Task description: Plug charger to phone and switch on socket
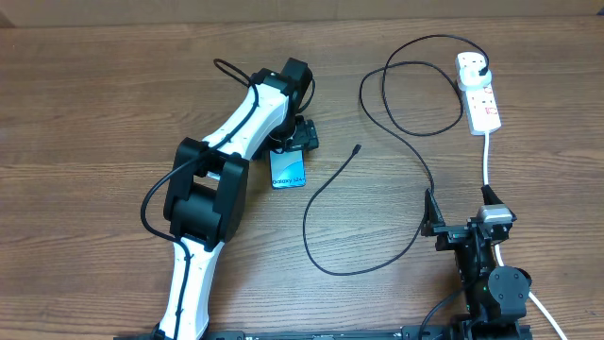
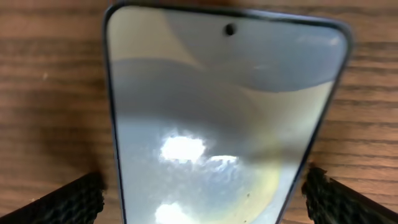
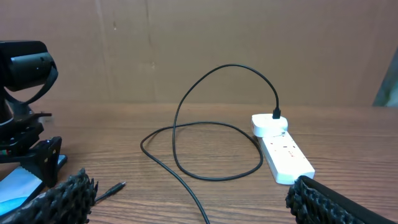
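Charger [image 1: 330, 175] cable limp, light; best taken at stiff connector tip [image 1: 357, 148]. Phone [image 1: 289, 170] slick, flat. Left pincer [image 2: 205, 202] gaping astride phone; right pincer [image 3: 199, 208] gaping, empty.

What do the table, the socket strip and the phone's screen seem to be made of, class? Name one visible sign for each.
Table: wood or wood-look laminate, matt; brown grain lines run across it. Socket strip: likely moulded plastic, smooth white with a faint sheen. Phone's screen: probably glass, glossy; it mirrors bright lights in the left wrist view.
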